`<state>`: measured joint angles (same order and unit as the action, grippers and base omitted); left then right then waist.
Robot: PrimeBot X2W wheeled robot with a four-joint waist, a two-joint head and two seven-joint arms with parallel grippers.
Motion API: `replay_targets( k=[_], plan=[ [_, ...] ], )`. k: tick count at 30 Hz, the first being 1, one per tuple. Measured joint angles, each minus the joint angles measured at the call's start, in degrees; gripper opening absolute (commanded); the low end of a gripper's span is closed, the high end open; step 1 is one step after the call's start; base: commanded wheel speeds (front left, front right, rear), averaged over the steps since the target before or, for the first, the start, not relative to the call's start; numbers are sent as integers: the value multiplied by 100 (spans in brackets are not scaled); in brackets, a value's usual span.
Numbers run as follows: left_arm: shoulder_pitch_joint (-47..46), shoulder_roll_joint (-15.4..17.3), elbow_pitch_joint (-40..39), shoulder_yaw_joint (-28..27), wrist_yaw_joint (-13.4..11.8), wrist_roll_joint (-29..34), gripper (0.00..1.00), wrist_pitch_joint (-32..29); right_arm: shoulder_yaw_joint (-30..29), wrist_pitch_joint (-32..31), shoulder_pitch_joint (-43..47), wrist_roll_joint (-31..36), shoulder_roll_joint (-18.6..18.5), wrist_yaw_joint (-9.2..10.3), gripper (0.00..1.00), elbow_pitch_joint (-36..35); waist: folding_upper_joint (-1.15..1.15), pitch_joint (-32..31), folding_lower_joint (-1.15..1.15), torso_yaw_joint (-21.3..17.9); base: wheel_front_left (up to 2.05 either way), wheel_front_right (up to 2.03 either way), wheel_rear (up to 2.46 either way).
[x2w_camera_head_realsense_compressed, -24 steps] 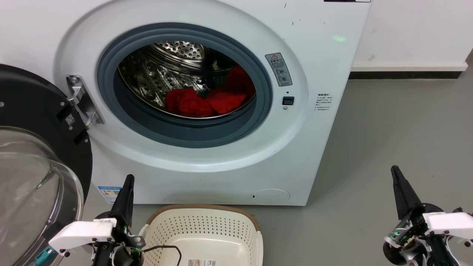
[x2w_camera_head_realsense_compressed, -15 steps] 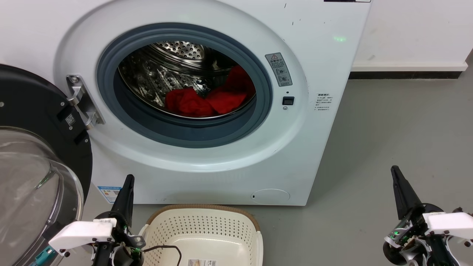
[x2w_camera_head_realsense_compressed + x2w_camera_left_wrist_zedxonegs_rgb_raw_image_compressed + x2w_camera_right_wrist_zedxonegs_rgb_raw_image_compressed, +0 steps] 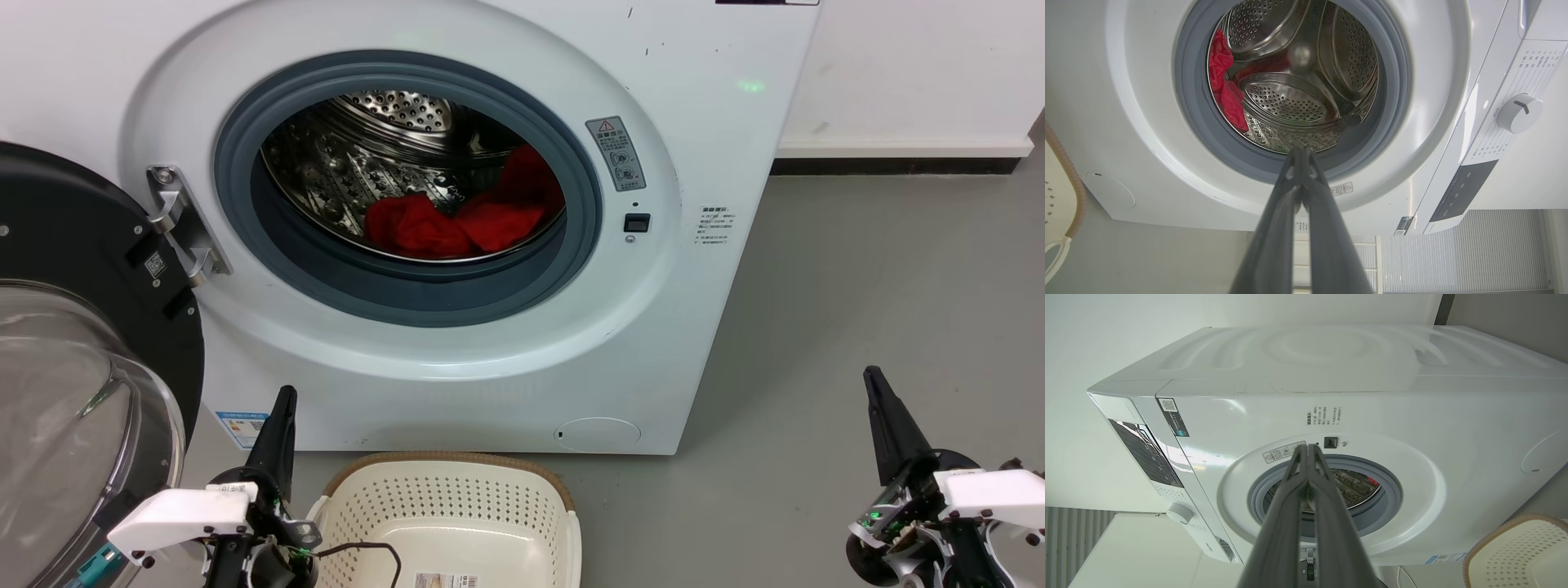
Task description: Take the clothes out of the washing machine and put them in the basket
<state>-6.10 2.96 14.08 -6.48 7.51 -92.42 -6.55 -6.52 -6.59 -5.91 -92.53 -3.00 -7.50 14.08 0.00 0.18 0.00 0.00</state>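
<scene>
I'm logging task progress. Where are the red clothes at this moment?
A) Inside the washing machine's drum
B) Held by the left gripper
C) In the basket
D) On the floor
A: the clothes lie on the steel drum inside the washing machine, and the basket holds no fabric.

The head camera is looking down at the washing machine (image 3: 490, 384); both wrist cameras, lower and rolled sideways, are facing its porthole (image 3: 1188, 102).
</scene>
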Motion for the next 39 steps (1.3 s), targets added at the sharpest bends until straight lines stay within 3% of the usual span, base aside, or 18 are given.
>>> replay_targets(
  k=[25,26,27,28,29,39],
  plan=[
    [0,0,0,0,0,0,0,0,0,0,0,0,0,0,0,0,0,0,0,0,0,0,0],
    [0,0,0,0,0,0,100,0,0,0,0,0,0,0,100,0,0,0,0,0,0,0,0],
    [4,-1,11,1,-1,0,100,0,0,0,4,-1,0,0,100,8,0,0,0,0,0,0,0],
    [20,-2,47,9,-1,-1,0,2,1,1,26,-2,0,0,0,44,0,0,0,0,0,0,0],
    [63,-8,91,15,-1,-1,100,10,5,1,65,-2,1,1,100,94,0,0,0,0,0,0,0],
    [276,-25,132,13,-16,235,100,218,20,208,273,252,5,1,100,199,0,5,0,-1,0,0,0]
  ],
)
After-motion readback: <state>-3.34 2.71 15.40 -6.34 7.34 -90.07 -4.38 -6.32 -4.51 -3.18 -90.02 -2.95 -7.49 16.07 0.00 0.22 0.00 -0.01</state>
